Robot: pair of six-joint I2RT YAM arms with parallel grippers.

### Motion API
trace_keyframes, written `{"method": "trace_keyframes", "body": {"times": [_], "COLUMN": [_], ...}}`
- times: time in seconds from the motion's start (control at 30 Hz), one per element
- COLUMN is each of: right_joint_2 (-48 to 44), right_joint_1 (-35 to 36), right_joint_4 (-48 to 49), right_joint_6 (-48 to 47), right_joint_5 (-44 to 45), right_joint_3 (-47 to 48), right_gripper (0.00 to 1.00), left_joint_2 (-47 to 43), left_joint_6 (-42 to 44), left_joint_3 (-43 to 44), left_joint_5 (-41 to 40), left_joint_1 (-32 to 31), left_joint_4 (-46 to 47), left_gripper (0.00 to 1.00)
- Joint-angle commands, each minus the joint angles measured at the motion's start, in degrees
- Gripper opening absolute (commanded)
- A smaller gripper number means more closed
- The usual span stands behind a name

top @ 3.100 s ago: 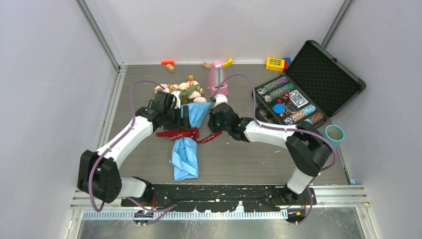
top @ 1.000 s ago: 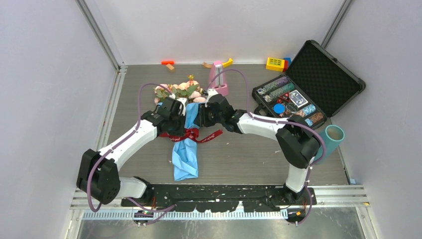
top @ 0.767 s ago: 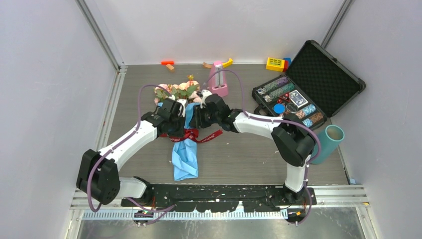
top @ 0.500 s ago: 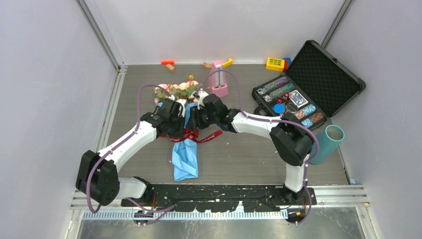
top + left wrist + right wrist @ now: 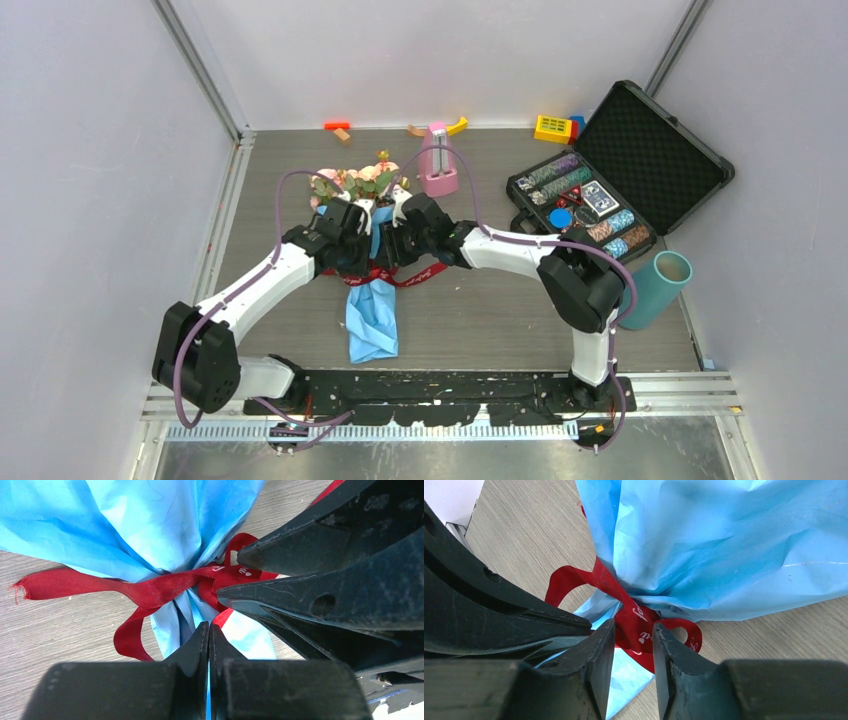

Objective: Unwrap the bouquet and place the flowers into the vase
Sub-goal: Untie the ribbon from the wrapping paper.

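Top external view: the bouquet [image 5: 372, 305] lies on the table [image 5: 480, 320] at centre-left, its blue paper cone pointing toward the arm bases and the flowers [image 5: 358, 183] at the far end. A dark red ribbon [image 5: 385, 272] is tied round the cone's waist. Left wrist view: the left gripper [image 5: 209, 630] is fully closed, its tips pinching a bit of the red ribbon at the knot. Right wrist view: the right gripper [image 5: 634, 630] has its jaws parted, with the knot between them. The vase [image 5: 655, 288] stands at the table's right edge, well apart from the bouquet, near an open black case [image 5: 650, 140]. A pink metronome [image 5: 437, 165] stands just beside the flowers.
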Motion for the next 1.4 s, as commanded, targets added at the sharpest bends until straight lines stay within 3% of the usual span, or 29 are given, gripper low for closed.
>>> {"method": "trace_keyframes", "body": {"times": [0.0,0.2,0.37,0.7,1.03,1.37], "right_joint_2": [-0.9,-3.1,-5.6,-8.0,-12.0,-15.5], "right_joint_1": [0.4,0.4,0.4,0.4,0.3,-0.3], "right_joint_4": [0.6,1.9,3.8,4.7,5.6,7.1], "right_joint_6": [-1.2,-0.5,0.5,2.0,4.3,9.4], "right_joint_5": [1.3,5.2,7.2,11.0,19.5,26.8], "right_joint_3": [1.4,0.1,-1.6,-4.7,-9.3,-13.9], "right_gripper": [0.36,0.2,0.17,0.11,0.01,0.0], "left_joint_2": [-1.6,-1.4,-0.8,-1.8,-7.6,-10.7], "left_joint_6": [-0.6,-1.1,-2.2,-6.1,-10.2,-13.3], "left_joint_3": [0.2,0.4,1.2,1.6,-3.1,-8.6], "left_joint_5": [-1.2,-1.8,-7.3,-10.7,-3.6,1.1], "left_joint_1": [-0.3,-0.3,-0.3,1.0,11.6,21.0], "left_joint_4": [0.6,0.2,-1.8,-2.7,0.7,2.7], "left_gripper": [0.0,0.0,0.0,0.0,0.0,0.0]}}
